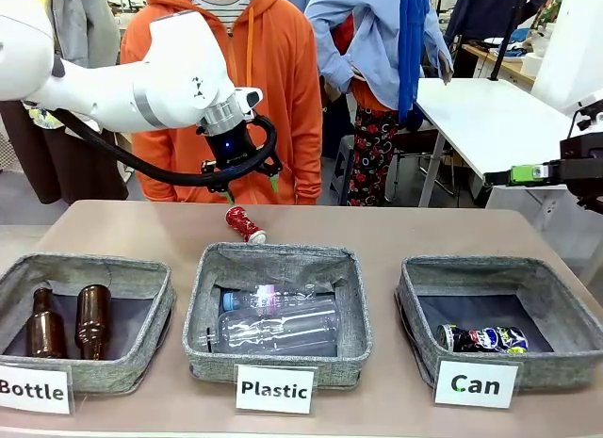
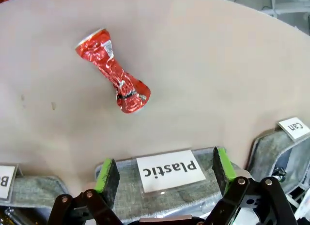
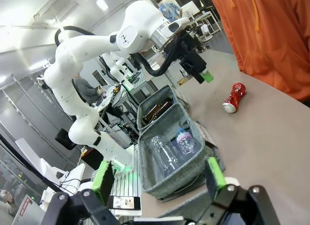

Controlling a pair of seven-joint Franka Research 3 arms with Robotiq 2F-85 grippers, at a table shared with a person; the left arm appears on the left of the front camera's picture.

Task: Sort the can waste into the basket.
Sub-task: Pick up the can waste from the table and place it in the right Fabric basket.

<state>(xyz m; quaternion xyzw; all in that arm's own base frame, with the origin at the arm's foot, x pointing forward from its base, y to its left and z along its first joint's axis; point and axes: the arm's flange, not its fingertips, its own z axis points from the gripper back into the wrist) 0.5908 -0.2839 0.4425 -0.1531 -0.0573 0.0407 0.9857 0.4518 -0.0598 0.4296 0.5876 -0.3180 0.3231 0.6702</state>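
1. One of the two cans is already sorted: the dark can [image 1: 482, 339] lies inside the "Can" basket [image 1: 490, 266], the next basket to the robot's right of the "Plastic" basket [image 1: 283, 259].
2. The red can [image 1: 245, 224] lies crushed on its side on the bare desk [image 1: 377, 231], just beyond the far wall of the "Plastic" basket, on the person's side.
3. The step in hand looks like the approach to pick up the red can. The left gripper [image 1: 251, 189] hovers over the desk beyond the "Plastic" basket, well above the can and not touching it.
4. Its jaws are spread wide and hold nothing.
5. The right gripper [image 3: 159, 175] hangs raised, well to the right of the "Plastic" basket. Its jaws are also spread wide and empty.
6. The next move probably calls for lowering the left jaws astride the can's pinched waist, turning the wrist so the pads meet across it. The can must then go rightward past the "Plastic" basket.
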